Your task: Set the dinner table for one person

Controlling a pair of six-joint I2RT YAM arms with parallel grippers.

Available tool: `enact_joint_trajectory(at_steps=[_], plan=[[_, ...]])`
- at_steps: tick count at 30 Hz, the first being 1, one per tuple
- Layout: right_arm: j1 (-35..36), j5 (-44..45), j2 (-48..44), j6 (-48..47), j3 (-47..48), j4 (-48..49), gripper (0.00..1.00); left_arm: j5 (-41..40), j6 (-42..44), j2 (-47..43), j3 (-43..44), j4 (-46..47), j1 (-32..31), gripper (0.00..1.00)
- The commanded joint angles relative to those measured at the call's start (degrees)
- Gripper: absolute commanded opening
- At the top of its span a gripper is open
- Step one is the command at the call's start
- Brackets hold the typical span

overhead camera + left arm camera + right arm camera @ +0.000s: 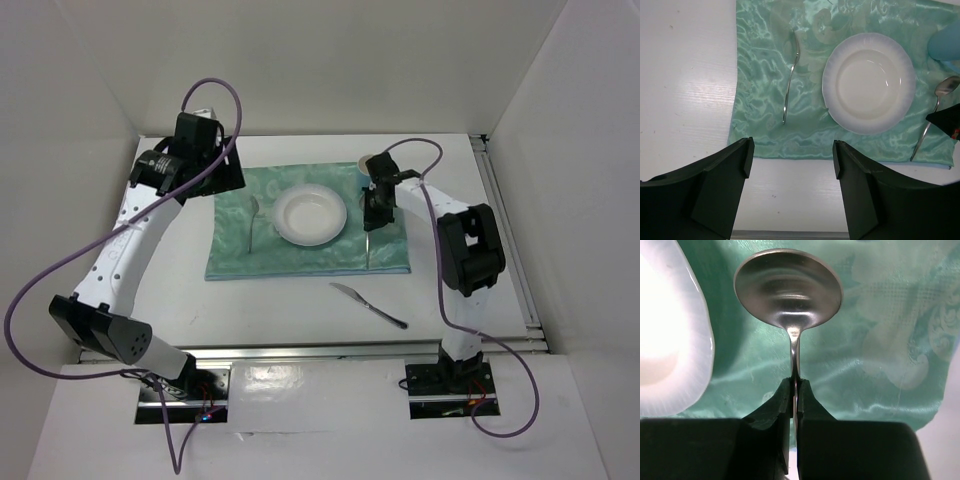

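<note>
right gripper was clamped on the spoon at the plate's 3 o'clock on the teal mat, left gripper had its jaws apart at far left, and the knife lay off-mat on the dinner table at the right gripper's 6 o'clock, axis 10-to-4, nearer the right arm, nothing apparently in the way.

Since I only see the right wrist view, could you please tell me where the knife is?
Observer: The knife lies on the bare table, off the mat's near edge.
Operator: Thank you. What lies beyond my spoon?
Observer: A blue cup stands at the mat's far edge.
Operator: And the left gripper?
Observer: It is open and empty.
</note>
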Motion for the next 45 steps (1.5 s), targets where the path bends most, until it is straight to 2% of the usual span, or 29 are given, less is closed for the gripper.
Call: enact_joint_trajectory(at_steps=[1,12,17,20,21,23,27,29,32,37,38,39,41,43,45], plan=[[-0.3,-1.0,1.3,-0.6,4.9,1.8,0.00,0.5,-0.4,0.5,1.0,0.9,-0.2,0.82],[-0.9,0.9,7.6,-1.7,10.3,-0.7,0.01,0.5,0.2,0.5,0.5,0.9,-0.2,0.82],[0.2,2.0,7.6,-1.2,10.3,-1.2,0.21,0.5,0.2,0.5,0.5,0.9,-0.2,0.82],[0.7,2.0,6.3,-1.2,10.3,-1.2,0.43,0.5,0.2,0.0,0.0,0.9,-0.2,0.82],[0.7,2.6,5.5,-1.2,10.9,-1.8,0.43,0.5,0.2,0.0,0.0,0.9,-0.2,0.82],[0.7,2.6,4.3,-1.2,10.9,-1.8,0.56,0.5,0.2,-0.6,0.0,0.9,-0.2,0.82],[0.7,3.2,0.6,-1.2,11.5,-2.4,0.58,1.0,0.2,-1.1,0.0,0.9,-0.2,0.82],[0.7,3.9,-2.4,-1.2,11.5,-3.1,0.54,1.0,0.2,-1.8,0.0,0.9,-0.2,0.82],[1.3,4.5,-9.1,-2.6,6.4,-3.1,0.43,1.0,0.2,-1.8,0.0,0.4,-0.2,0.82],[6.5,1.4,-22.3,-6.0,-10.6,-3.2,0.38,1.0,0.2,-3.0,0.5,0.4,-0.2,0.82],[7.5,0.7,-23.7,-6.9,-12.9,-4.1,0.42,1.0,0.2,-3.0,0.5,0.4,-0.2,0.82],[9.6,0.1,-24.8,-7.4,-15.1,-4.7,0.51,1.0,0.2,-3.0,0.5,0.4,-0.2,0.82],[12.0,-2.6,-26.9,-9.7,-20.0,-6.2,0.58,1.6,0.2,-3.5,0.0,0.4,-0.2,0.82],[17.0,-3.4,-28.2,-10.3,-22.3,-6.2,0.60,1.6,0.2,-3.5,-0.5,0.9,-0.2,0.82],[18.7,-3.4,-27.6,-11.5,-22.3,-7.6,0.60,1.6,0.2,-3.5,-0.5,0.9,-0.2,0.82]])
